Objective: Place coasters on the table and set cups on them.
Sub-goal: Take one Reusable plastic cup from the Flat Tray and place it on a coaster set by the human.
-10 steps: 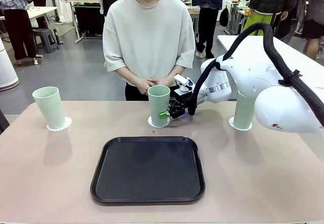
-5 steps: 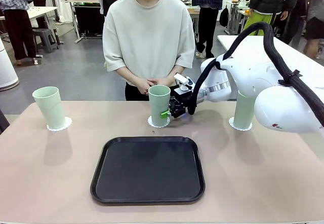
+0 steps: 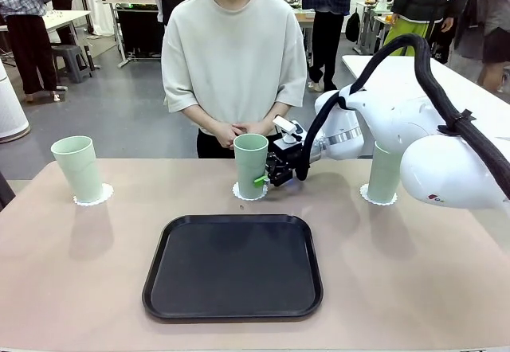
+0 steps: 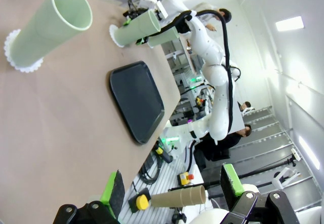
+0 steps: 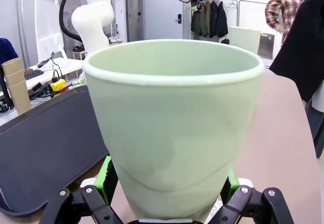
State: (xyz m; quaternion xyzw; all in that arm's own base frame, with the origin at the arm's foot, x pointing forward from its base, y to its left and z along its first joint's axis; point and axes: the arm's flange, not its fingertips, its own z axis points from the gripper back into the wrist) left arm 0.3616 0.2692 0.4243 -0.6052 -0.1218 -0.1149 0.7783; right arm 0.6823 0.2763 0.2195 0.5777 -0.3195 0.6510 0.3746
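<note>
Nearest you on the beige-pink surface (image 3: 72, 288) lies the black tray (image 3: 233, 266), square with rounded corners and nothing on it. Just past its far edge, the middle cup (image 3: 250, 165) stands upright on its scalloped coaster (image 3: 237, 192), and a small dark speck sits on the surface between that coaster and the tray.

Your right hand (image 3: 269, 174) reaches in from the right and sits against the right side of that middle cup, low on its wall. In the right wrist view the cup (image 5: 173, 127) stands between the two green pads (image 5: 105, 176), which flank its lower body with the jaws spread wide; you can't tell from the pictures whether the pads are pressing on it or just clear of it.

Off to the left, well apart from the tray, the left cup (image 3: 77, 167) stands on its own coaster (image 3: 102, 196). On the right, the right cup (image 3: 383, 173) stands on a third coaster (image 3: 368, 197), partly behind the white right arm (image 3: 430, 141).

Your left hand (image 4: 172, 190) hangs off the near-left side of the surface with its jaws wide apart and nothing between them.

Across the surface, a person (image 3: 234, 57) in a pale T-shirt stands with hands clasped (image 3: 239, 131) just behind the middle cup.
</note>
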